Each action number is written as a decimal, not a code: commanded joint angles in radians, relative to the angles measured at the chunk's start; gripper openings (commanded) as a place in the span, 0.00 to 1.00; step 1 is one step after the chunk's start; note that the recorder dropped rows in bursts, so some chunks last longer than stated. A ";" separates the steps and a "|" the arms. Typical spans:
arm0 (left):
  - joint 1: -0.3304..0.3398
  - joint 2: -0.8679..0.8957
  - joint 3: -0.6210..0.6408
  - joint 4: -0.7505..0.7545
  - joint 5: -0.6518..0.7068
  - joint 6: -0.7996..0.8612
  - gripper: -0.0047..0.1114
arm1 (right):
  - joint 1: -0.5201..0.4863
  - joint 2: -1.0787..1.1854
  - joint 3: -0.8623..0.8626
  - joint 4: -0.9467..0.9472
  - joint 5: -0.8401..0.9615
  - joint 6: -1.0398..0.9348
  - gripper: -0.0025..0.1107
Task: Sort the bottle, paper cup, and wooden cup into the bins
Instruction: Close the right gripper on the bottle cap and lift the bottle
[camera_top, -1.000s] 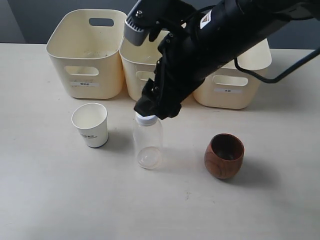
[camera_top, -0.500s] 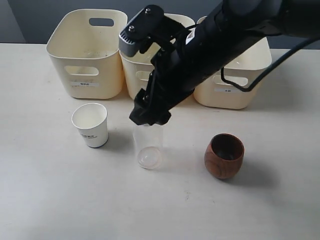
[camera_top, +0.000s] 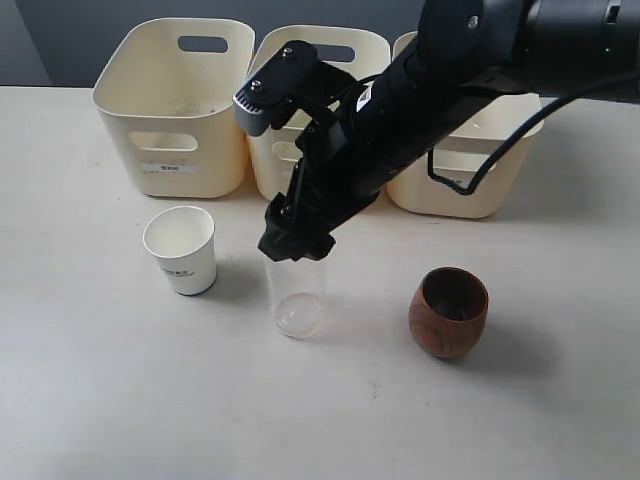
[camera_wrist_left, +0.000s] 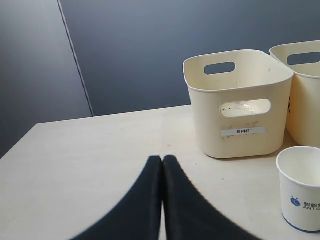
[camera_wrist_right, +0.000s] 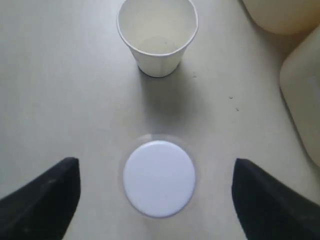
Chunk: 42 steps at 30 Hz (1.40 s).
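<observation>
The bottle (camera_top: 296, 300) stands upright on the table (camera_top: 90, 400), between the paper cup (camera_top: 181, 249) and the wooden cup (camera_top: 448, 311). The right gripper (camera_wrist_right: 154, 197) hangs spread wide around its white cap (camera_wrist_right: 159, 178), fingers apart from it. The left gripper (camera_wrist_left: 162, 162) is pressed closed, empty. Three bins (camera_top: 172, 110) line the back.

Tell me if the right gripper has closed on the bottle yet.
Open. In the right wrist view the fingers stand wide apart on either side of the bottle, with bare table between them and its white cap.
</observation>
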 joint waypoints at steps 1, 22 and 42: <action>0.000 -0.005 0.002 0.000 -0.007 -0.001 0.04 | 0.003 0.004 -0.007 -0.007 -0.041 0.003 0.71; 0.000 -0.005 0.002 0.000 -0.007 -0.001 0.04 | 0.003 0.038 -0.007 -0.026 -0.088 0.003 0.71; 0.000 -0.005 0.002 0.000 -0.007 -0.001 0.04 | 0.003 0.038 -0.007 -0.025 -0.072 0.021 0.71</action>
